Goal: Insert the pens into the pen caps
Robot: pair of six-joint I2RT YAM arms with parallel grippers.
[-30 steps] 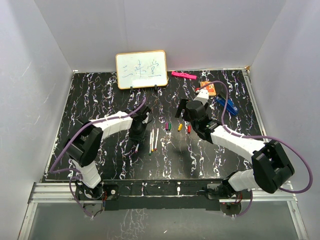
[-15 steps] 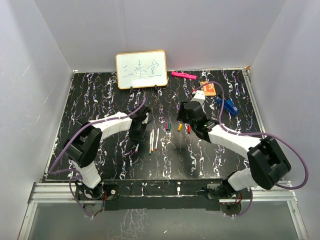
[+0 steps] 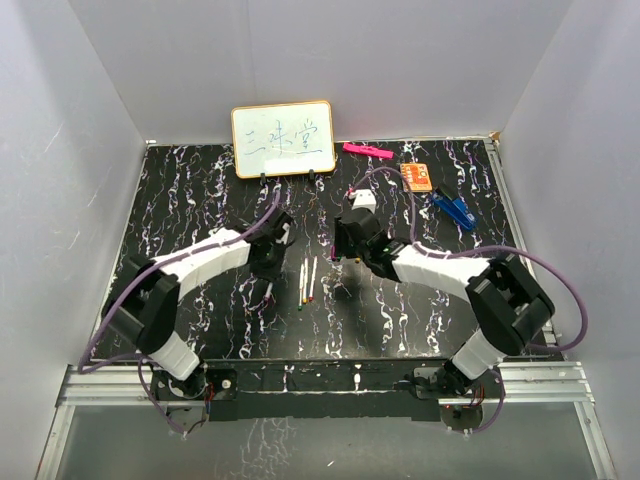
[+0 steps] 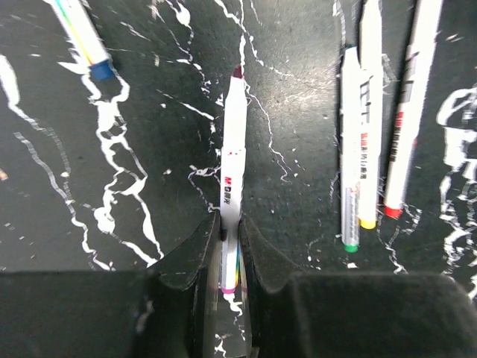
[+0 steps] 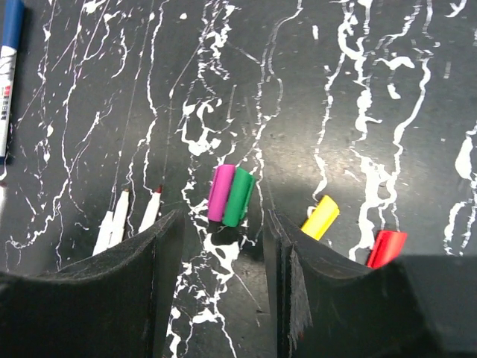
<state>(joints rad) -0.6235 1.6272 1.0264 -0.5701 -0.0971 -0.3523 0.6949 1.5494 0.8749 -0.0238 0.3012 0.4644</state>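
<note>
Above the purple cap [image 5: 220, 193] and green cap [image 5: 238, 197], the right claw [image 5: 223, 224] gapes released; left claw [image 4: 229, 231] clenches a pen [image 4: 232, 142].

On a black marble-patterned tabletop [image 3: 200, 200] three thin white marker pens [image 4: 370, 112] were laid side by side; a purple plastic cap [image 5: 221, 192] and a green plastic cap [image 5: 238, 197] were found touching, a yellow plastic cap [image 5: 320, 217] and a red plastic cap [image 5: 386, 247] near them, and a bright pink flat bar [image 3: 367, 151] by the far edge
</note>
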